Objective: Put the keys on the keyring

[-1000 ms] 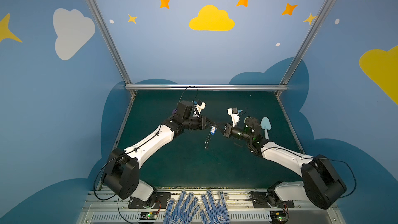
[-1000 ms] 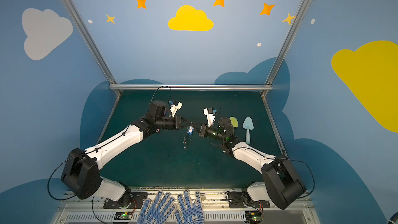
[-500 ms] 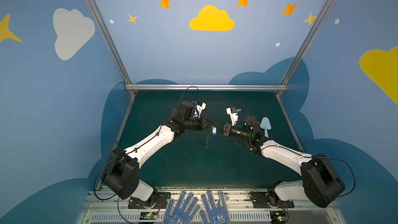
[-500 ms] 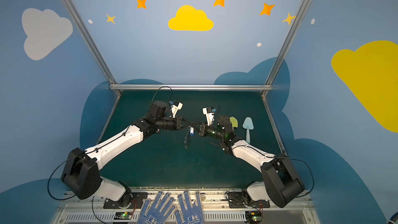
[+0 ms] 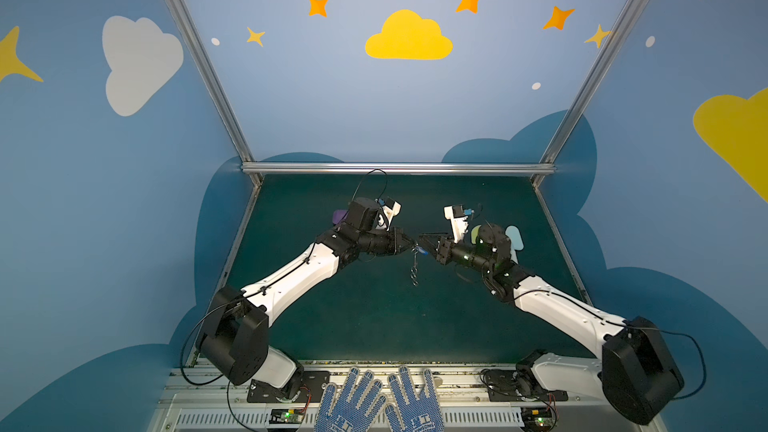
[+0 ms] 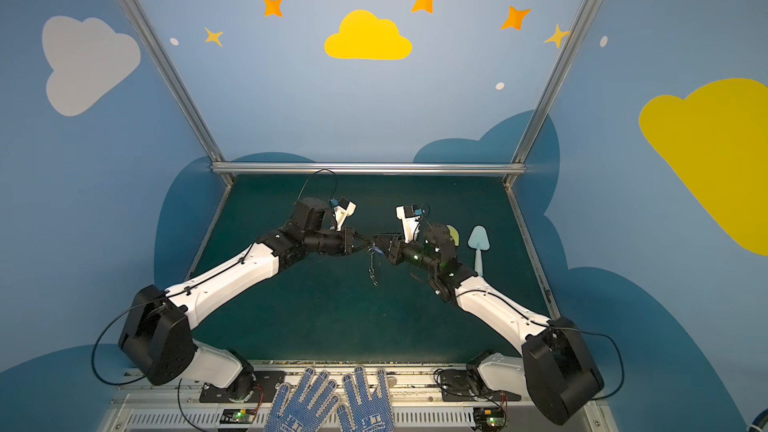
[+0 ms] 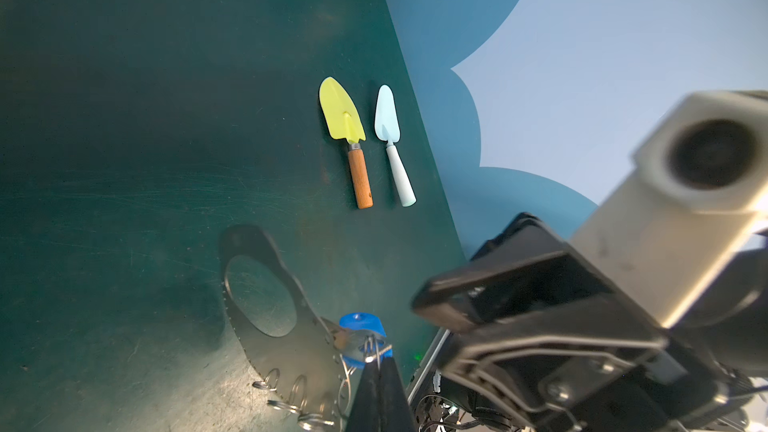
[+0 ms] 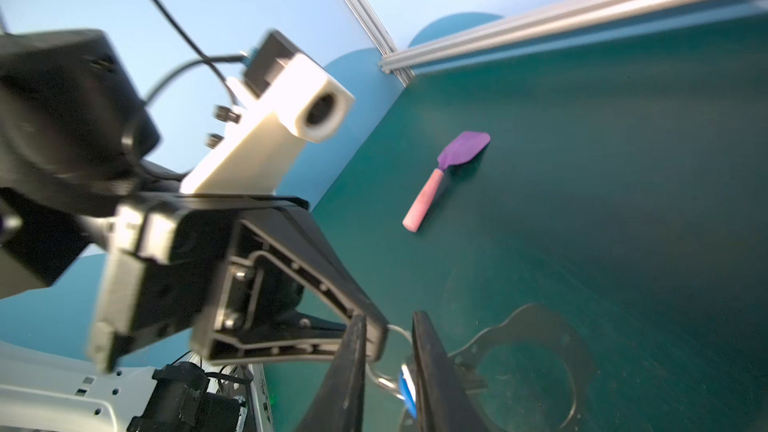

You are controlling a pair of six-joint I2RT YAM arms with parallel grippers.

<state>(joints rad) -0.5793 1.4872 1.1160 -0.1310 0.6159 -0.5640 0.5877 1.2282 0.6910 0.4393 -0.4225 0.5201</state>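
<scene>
Over the middle of the bench (image 5: 374, 317), both arms meet tip to tip. I find the left pincer (image 7: 376, 361) closed, its tips nipping a small wire ring at the edge of the keyring (image 7: 286, 342). In both top views the grey band hangs edge-on below that pincer, and I cannot tell whether its lower end touches the bench. The keys (image 7: 361, 324), a blue tag with a silver key, sit right at the left pincer's tips, against the band's rim. The right pincer (image 8: 388, 317) faces the left one from the right. Its jaws stand apart, gripping nothing, with the wire ring and the blue tag between them and the tag close beside one finger. Whether the key is threaded onto the band I cannot tell. Far right on the bench, behind the right arm, a yellow-green shovel (image 7: 343, 114) and a pale blue shovel (image 7: 387, 118) lie side by side, not touching. Far left, a purple shovel (image 8: 461, 151) lies alone. A pair of blue dotted gloves (image 5: 374, 405) rests at the near edge.
</scene>
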